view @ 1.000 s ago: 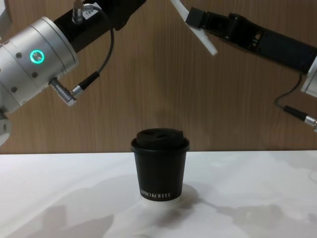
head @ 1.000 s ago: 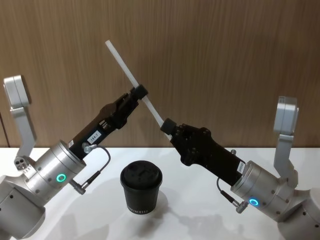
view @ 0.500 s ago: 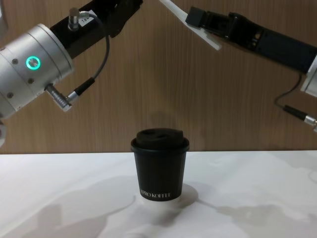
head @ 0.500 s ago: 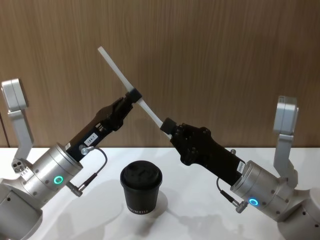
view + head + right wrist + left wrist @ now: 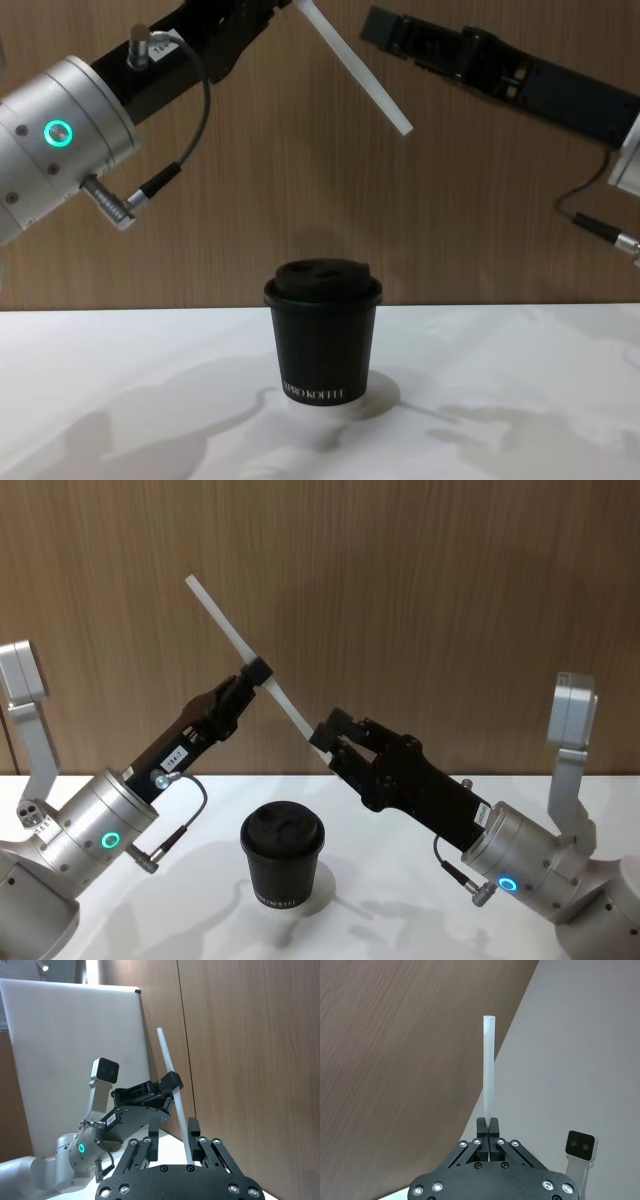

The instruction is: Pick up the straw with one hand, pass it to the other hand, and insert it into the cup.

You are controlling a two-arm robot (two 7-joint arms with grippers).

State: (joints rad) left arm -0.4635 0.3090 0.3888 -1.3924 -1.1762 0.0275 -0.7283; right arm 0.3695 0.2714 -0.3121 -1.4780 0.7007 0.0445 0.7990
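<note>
The left gripper [image 5: 256, 672] pinches the straw [image 5: 222, 617], slanted high over the cup [image 5: 282, 855]. The right gripper [image 5: 330, 730], jaws spread, sits near its low end. It is not in the cup yet.

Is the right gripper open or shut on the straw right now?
Open. The right gripper shows spread fingers, and in the chest view the straw is clear of them, clamped in the left gripper.
</note>
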